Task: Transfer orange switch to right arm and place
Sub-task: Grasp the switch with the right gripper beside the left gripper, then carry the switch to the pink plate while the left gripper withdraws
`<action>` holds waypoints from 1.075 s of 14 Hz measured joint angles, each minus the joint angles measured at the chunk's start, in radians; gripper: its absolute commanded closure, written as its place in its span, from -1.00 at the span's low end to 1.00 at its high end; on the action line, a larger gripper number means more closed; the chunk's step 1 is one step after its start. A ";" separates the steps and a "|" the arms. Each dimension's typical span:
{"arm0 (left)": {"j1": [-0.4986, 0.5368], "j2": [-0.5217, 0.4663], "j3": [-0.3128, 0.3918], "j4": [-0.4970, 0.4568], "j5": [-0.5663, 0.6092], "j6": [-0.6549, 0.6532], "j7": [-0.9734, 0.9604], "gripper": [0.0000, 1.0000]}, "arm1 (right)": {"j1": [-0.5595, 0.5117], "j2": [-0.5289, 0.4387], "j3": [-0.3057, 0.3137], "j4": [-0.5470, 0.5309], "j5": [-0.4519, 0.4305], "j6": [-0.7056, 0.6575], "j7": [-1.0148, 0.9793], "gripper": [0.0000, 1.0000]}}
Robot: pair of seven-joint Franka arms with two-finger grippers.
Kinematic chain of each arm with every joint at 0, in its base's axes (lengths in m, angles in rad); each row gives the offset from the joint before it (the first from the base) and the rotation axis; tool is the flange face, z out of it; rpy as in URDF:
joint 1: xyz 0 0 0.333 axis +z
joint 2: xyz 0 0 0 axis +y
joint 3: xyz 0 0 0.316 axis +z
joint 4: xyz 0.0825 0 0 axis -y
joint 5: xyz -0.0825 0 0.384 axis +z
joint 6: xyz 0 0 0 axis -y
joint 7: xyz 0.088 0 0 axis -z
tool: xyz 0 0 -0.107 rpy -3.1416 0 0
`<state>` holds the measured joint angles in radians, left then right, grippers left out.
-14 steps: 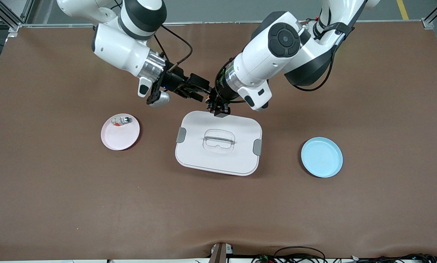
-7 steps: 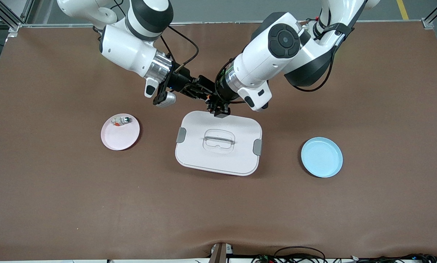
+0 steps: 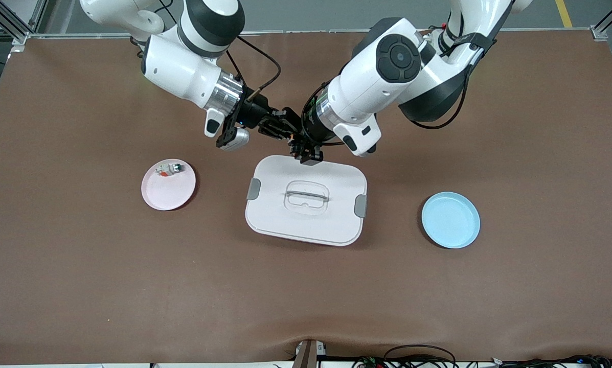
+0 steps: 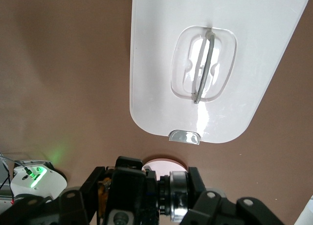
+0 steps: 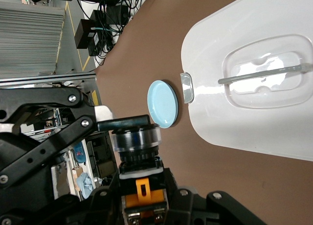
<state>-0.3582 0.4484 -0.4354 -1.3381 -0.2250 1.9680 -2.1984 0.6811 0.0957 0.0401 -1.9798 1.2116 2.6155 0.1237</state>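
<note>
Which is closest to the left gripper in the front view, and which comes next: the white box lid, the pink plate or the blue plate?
Measured from the left gripper, above the lid's edge:
1. White box lid, right under it, mid-table.
2. Pink plate, toward the right arm's end.
3. Blue plate, toward the left arm's end; close to the pink plate's distance, slightly farther.

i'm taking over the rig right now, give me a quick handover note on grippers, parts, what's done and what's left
Left gripper: shut on the orange switch, over the white lidded box's edge nearest the bases.
Right gripper: shut on the same switch; both hold it.
Pink plate, toward the right arm's end, holds a small white switch; blue plate toward the left arm's end.
Done: switch lifted, right grip taken.
Left: left gripper releases, right arm places the switch.
</note>
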 measured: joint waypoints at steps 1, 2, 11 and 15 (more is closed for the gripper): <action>0.000 0.000 0.001 0.000 0.000 0.000 0.000 -1.00 | 0.000 0.004 0.000 0.004 0.000 0.000 0.000 1.00; 0.001 0.001 0.004 0.000 0.000 0.002 0.000 -1.00 | 0.000 0.010 0.000 0.010 0.001 0.000 0.004 1.00; 0.093 -0.053 0.023 0.027 0.036 -0.104 0.216 -1.00 | 0.000 0.038 -0.015 0.035 -0.068 -0.005 -0.095 1.00; 0.206 -0.098 0.025 0.027 0.049 -0.185 0.473 -1.00 | -0.023 0.040 -0.028 0.035 -0.239 -0.062 -0.178 1.00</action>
<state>-0.1522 0.3509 -0.4104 -1.3109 -0.1756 1.7830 -1.7252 0.6577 0.1353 0.0118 -1.9445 0.9728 2.5535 -0.0546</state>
